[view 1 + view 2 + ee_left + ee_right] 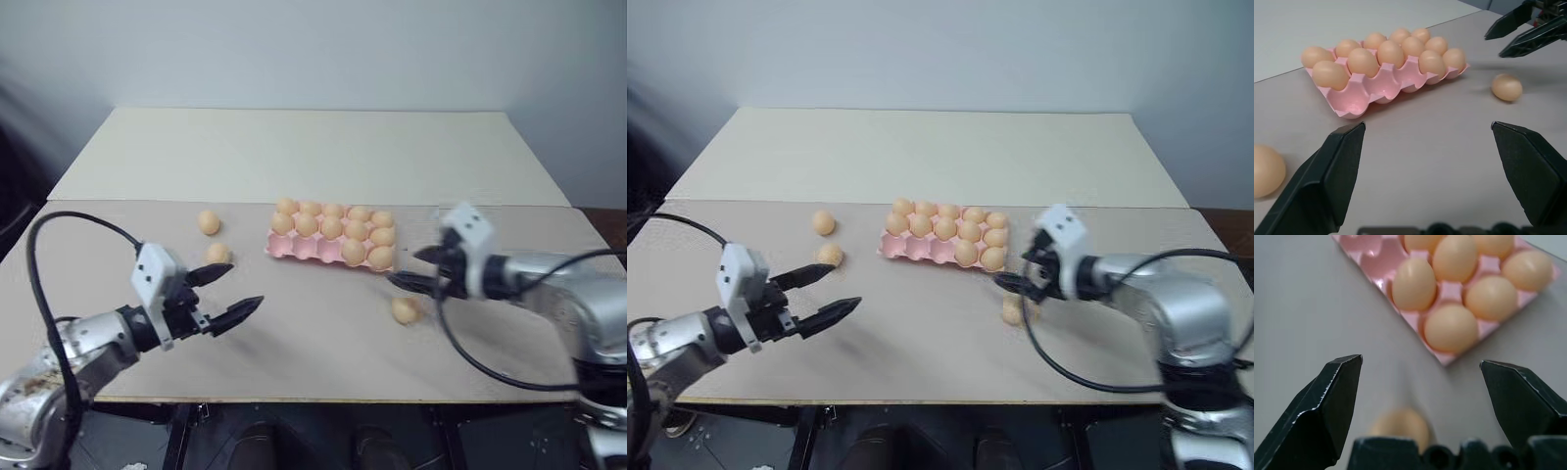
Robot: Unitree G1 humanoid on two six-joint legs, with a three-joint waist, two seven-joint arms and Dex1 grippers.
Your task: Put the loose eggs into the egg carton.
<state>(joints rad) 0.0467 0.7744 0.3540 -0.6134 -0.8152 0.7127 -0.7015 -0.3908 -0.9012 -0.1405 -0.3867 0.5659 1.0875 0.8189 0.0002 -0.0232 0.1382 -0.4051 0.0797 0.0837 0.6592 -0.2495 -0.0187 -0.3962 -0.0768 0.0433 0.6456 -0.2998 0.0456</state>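
Both hands stand with fingers spread wide and empty above the bench [323, 362]. The egg carton [294, 247] lies between the two hands and beyond them, nearer the right hand [419, 269], with most cups filled and a few cups on its near edge, toward the left hand [225, 294], still bare. Three loose eggs rest on the bench: one [405, 309] just below the right hand, one [217, 254] just beyond the left hand's fingertips, and one [208, 222] farther out past that. Likely hazards: an egg is round and smooth, so a finger arriving off-centre could nudge it into a roll, possibly toward the bench edge; a hand descending beside the carton could clip its rim and shift the tray or jostle seated eggs. Hard to read: the egg under the right hand is blurred and partly cut off in that wrist's view, and the empty cups cannot be counted with certainty.
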